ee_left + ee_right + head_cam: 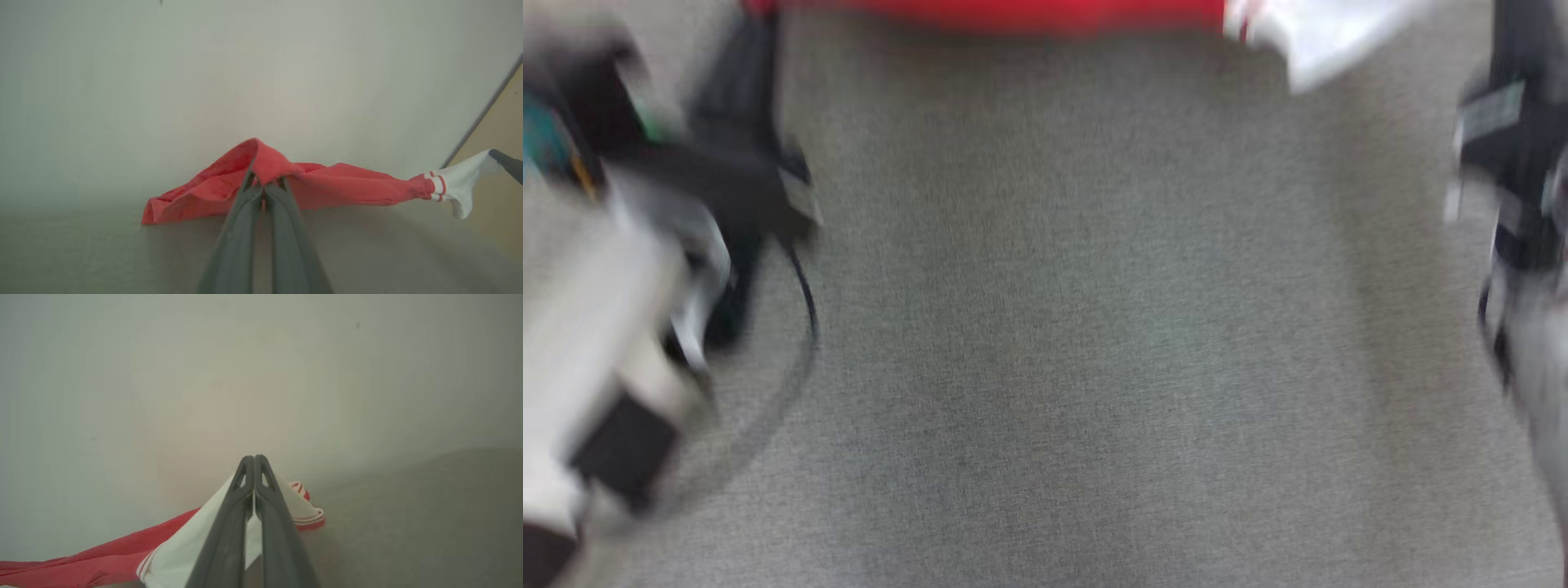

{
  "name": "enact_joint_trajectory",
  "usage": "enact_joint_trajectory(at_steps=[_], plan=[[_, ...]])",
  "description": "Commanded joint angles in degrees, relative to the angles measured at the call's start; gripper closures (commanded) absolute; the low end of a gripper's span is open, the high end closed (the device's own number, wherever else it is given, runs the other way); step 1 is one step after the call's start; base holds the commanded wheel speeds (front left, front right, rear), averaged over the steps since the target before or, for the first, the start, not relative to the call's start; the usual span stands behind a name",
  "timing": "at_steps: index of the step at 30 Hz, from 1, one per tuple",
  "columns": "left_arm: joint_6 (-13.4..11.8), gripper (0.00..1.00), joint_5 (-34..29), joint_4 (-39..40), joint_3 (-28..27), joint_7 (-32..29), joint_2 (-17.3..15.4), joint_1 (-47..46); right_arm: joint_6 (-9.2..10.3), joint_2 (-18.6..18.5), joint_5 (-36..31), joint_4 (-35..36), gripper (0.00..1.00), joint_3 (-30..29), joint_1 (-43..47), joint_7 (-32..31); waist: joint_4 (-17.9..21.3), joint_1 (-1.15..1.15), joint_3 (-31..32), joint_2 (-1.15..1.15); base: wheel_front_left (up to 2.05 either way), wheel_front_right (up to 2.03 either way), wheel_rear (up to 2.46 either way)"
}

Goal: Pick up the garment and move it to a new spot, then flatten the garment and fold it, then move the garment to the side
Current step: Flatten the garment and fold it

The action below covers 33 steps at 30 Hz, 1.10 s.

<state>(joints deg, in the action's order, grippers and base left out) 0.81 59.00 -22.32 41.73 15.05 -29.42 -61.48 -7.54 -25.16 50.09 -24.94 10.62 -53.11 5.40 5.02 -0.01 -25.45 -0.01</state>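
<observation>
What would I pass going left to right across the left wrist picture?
Red heap of the garment → left gripper, pinching a red fold → stretched red part → stripes → white end → right gripper

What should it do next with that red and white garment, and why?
Probably lower the garment onto the grey surface, held taut: the left gripper is shut on its red part, the right gripper on its white end, and it stretches between them.
</observation>
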Motion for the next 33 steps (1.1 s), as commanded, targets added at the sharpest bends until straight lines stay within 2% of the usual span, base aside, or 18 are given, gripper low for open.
enact_joint_trajectory(at_steps=[1,4,6,15,20,25,33], plan=[[-1.65,1.0,-1.94,3.16,-2.13,0.15,0.02,6.01,0.12,-0.28,1.0,2.69,1.0,-1.52,6.2,0.69,0.09,0.01,4.14,0.01,0.0,0.0,0.0],[-4.0,1.0,-4.6,8.69,-4.68,0.16,0.1,17.7,0.12,0.56,2.07,7.67,1.0,-4.72,18.12,0.12,0.29,0.01,5.63,0.01,0.0,0.0,0.0],[-5.93,1.0,-6.09,13.51,-9.85,0.17,1.74,30.21,0.13,3.56,1.08,13.8,1.0,-9.27,31.53,-1.21,0.58,0.01,7.3,0.01,0.0,0.0,0.0],[-4.07,1.0,-8.12,13.6,-17.75,0.18,7.11,50.66,0.13,11.97,-6.71,24.87,1.0,-17.75,53.32,-6.9,0.82,0.01,11.96,0.01,0.0,0.0,0.0],[-2.3,1.0,-10.02,11.5,-21.18,0.18,9.09,57.57,0.13,15.05,-9.25,29.63,1.0,-21.45,61.88,-11.36,0.68,0.01,14.65,0.01,0.0,0.0,0.0],[-0.28,1.0,-11.1,9.45,-23.23,0.18,9.36,61.72,0.13,17.66,-9.59,34.46,1.0,-24.0,68.08,-16.15,0.4,0.01,16.61,0.01,0.0,0.0,0.0],[1.03,1.0,-13.02,8.51,-23.17,0.18,11.1,63.03,0.13,20.56,-8.55,38.14,1.0,-25.88,71.66,-20.78,0.05,0.01,17.75,0.01,0.0,0.0,0.0]])
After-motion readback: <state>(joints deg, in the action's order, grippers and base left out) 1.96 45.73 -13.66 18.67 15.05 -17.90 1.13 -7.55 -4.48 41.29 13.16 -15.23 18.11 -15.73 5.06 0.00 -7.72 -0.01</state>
